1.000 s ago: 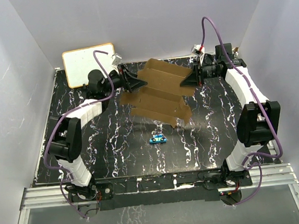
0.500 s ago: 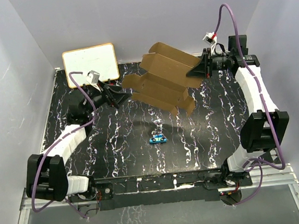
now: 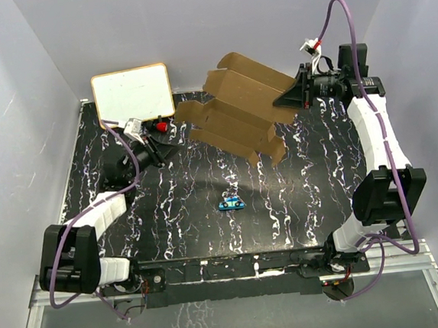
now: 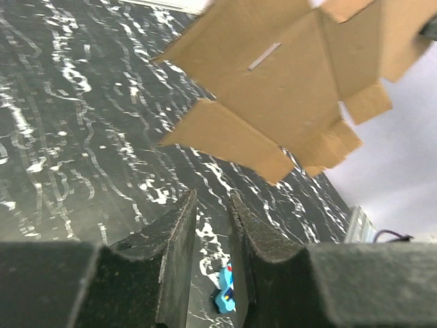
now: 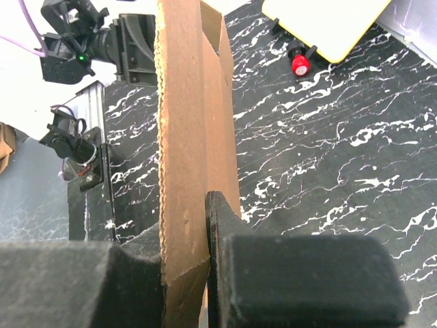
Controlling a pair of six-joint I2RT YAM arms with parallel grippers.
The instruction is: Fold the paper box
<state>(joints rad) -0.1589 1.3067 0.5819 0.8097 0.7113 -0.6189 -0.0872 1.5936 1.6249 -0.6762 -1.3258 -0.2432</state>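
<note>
Paper box (image 3: 237, 110): plain brown corrugated cardboard, a die-cut sheet partly folded into a trough with flaps and tabs sticking out. It is lifted off the tabletop (image 3: 170, 214) at upper centre of the top view. Tabletop is glossy black with white marble veins.

Right fingers (image 5: 217, 225) are clenched on the box's right edge; right wrist view shows the raw fluted edge running vertically between the black pads. Left fingers (image 4: 186, 219) are narrowly parted with nothing between them, low at left, well apart from the box.

Around:
- A white board (image 3: 132, 95) with a tan frame sits at upper left.
- A small red-capped item (image 3: 160, 126) lies just beside the board.
- A small blue object (image 3: 230, 203) lies on the tabletop below the box.

Left wrist view shows the box's underside with a thin slot cut in it, hidden from the top view. Nothing blocks the box.
</note>
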